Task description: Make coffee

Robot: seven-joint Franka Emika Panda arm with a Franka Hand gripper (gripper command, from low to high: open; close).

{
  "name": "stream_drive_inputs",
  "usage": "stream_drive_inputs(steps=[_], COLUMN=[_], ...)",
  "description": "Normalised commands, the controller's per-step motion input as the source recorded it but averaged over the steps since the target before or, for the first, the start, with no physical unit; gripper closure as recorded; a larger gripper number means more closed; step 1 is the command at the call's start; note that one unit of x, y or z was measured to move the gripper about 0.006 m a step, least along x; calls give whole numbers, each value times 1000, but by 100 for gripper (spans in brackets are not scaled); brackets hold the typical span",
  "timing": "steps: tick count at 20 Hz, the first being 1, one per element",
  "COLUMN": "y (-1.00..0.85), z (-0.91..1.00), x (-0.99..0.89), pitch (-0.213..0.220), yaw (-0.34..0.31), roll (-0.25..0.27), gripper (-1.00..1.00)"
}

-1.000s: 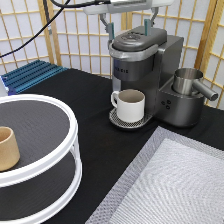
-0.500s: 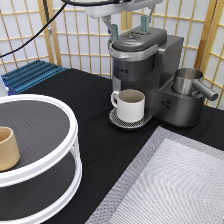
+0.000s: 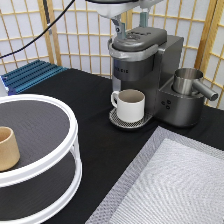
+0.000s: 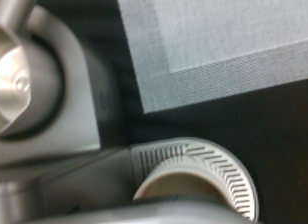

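The grey coffee machine (image 3: 150, 60) stands at the exterior view's top centre with its lid down. A white mug with a handle (image 3: 131, 105) sits on its drip tray (image 3: 118, 121). My gripper (image 3: 131, 22) hangs just above the lid, its two fingers apart with nothing between them. The coffee pod is hidden or out of view. The wrist view looks straight down on the mug's rim (image 4: 177, 182), the ribbed drip tray (image 4: 226, 165) and the machine's side.
A steel jug (image 3: 187, 80) sits on the machine's right base and also shows in the wrist view (image 4: 20, 85). A grey woven mat (image 3: 175, 185) lies at the bottom right. A white two-tier turntable (image 3: 72, 145) at the left holds a tan handleless cup (image 3: 7, 147). A blue rack (image 3: 32, 75) is at the back left.
The gripper has moved a little sideways and turned above the machine's lid, and its two fingers stand as far apart as a second ago. Nothing else has moved.
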Motion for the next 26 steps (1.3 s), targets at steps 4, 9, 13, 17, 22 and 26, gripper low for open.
stream_drive_inputs(steps=[4,9,13,17,22,26], y=[-49,-166,-85,-241,-277,-237], z=[-269,-43,26,134,-50,-190], x=[-706,-467,-387,-39,-166,-85], pitch=[0,-32,-43,-52,-54,-50], yaw=[36,0,0,0,0,-1], roll=[-14,-33,-33,1,0,1], gripper=[-100,-100,-100,-100,-100,-100])
